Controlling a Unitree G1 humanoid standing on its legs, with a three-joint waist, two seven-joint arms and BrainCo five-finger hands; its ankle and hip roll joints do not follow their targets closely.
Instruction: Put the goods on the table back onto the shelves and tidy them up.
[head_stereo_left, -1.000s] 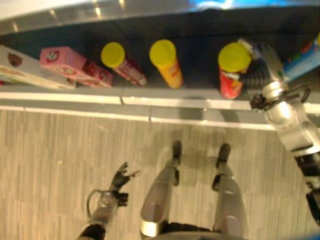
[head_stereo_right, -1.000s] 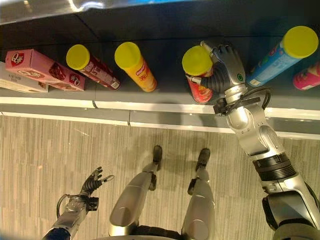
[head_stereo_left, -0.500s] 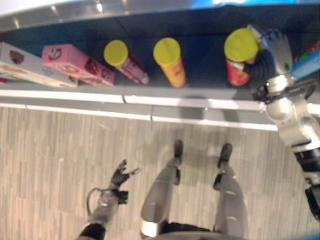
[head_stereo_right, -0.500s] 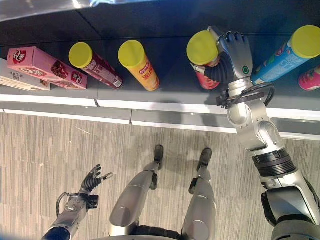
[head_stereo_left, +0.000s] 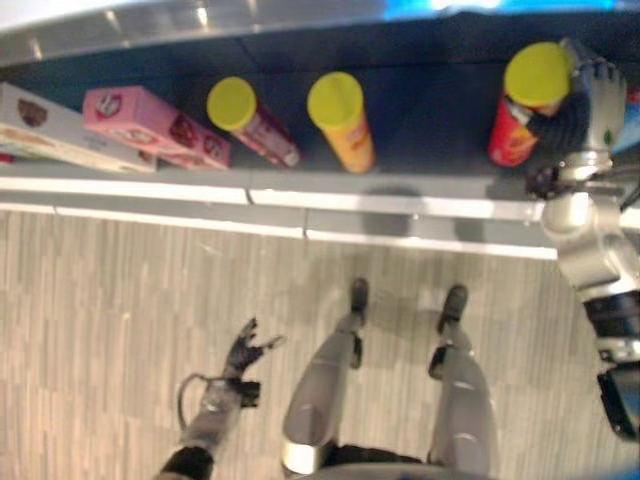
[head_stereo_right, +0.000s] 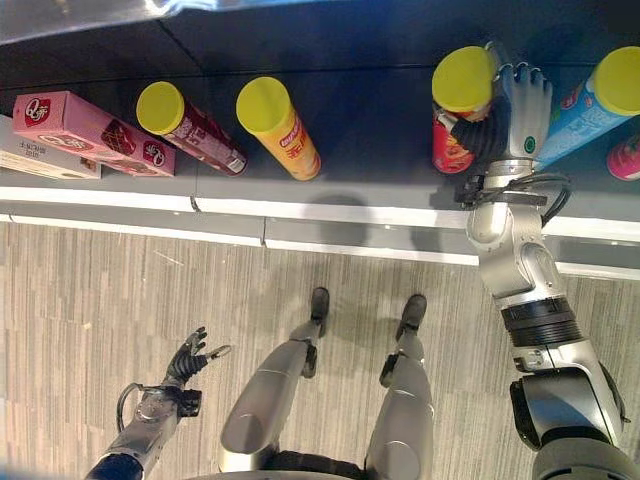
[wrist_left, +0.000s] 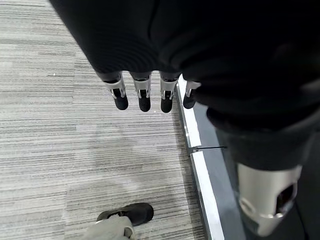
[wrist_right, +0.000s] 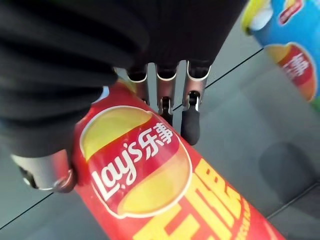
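Note:
A red chip can (head_stereo_right: 450, 140) with a yellow lid stands upright on the dark shelf (head_stereo_right: 360, 160), close to a blue can (head_stereo_right: 590, 105). My right hand (head_stereo_right: 517, 105) is shut on the red can (wrist_right: 150, 190), with its fingers (wrist_right: 190, 120) behind the can and its thumb across the near side. Down near the floor at my left side hangs my left hand (head_stereo_right: 187, 357), open and holding nothing. Its fingers (wrist_left: 142, 97) show straight in the left wrist view.
Further left on the shelf lean an orange can (head_stereo_right: 280, 125) and a dark red can (head_stereo_right: 190, 130), both yellow-lidded, then a pink box (head_stereo_right: 90, 130) and a white box (head_stereo_right: 40, 160). A pink can (head_stereo_right: 625, 160) sits at the far right. The shelf's pale front edge (head_stereo_right: 330, 215) runs across.
My right hand has carried the red can to the right along the shelf, up beside the blue can. The left hand has stayed where it was.

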